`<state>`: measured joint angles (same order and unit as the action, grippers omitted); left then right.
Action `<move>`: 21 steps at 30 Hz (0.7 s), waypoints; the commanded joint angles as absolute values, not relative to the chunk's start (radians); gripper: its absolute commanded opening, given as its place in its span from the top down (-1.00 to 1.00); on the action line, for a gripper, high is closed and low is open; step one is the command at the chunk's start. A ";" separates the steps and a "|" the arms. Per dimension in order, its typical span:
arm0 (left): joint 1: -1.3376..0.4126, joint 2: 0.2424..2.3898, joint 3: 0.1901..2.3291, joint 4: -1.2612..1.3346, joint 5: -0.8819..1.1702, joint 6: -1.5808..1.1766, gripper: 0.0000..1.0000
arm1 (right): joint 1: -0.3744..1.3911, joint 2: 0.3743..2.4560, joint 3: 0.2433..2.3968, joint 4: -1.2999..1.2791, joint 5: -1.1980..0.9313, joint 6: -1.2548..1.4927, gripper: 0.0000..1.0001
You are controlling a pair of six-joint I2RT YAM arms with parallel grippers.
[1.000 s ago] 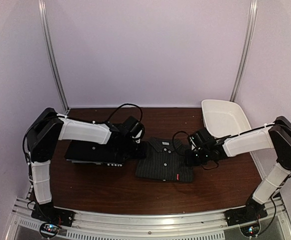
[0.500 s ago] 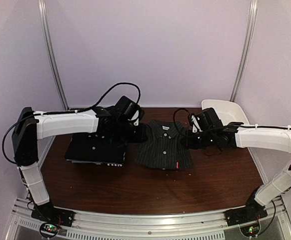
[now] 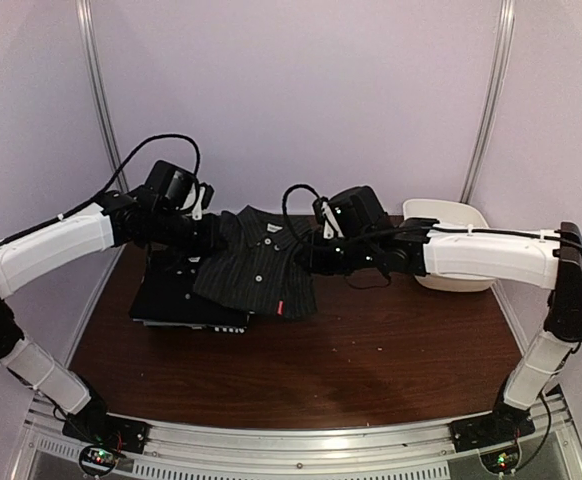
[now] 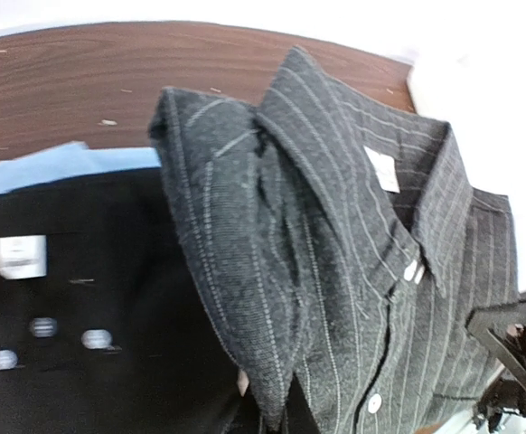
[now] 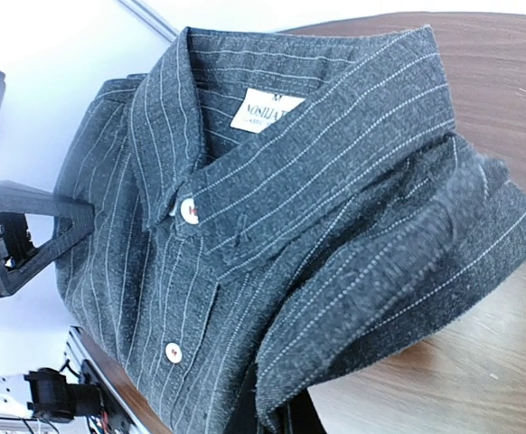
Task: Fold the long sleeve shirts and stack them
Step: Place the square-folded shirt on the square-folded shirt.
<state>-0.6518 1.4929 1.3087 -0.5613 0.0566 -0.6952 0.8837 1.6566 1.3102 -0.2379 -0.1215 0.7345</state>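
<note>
A folded charcoal pinstriped shirt with white buttons hangs in the air between both grippers, above the right edge of a folded black shirt that lies flat on the table's left half. My left gripper is shut on the pinstriped shirt's left shoulder fold. My right gripper is shut on its right shoulder fold. The fingertips of both are buried in the cloth. The black shirt shows below in the left wrist view.
A white plastic tub stands at the back right of the brown table, partly behind my right arm. Purple walls close in the back and sides. A metal rail runs along the near edge.
Both arms have lifted the pinstriped shirt off the table's middle and carried it up and left, so it now overlaps the black shirt's right edge.
</note>
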 commanded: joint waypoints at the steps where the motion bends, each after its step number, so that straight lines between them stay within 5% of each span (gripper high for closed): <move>1: -0.544 1.408 1.277 -0.605 0.082 -0.617 1.00 | 0.936 1.772 1.467 -0.178 -0.113 0.776 1.00; 21: -0.156 1.297 1.071 -0.623 0.154 -0.477 1.00 | 1.002 2.206 1.918 -0.179 -0.185 0.856 1.00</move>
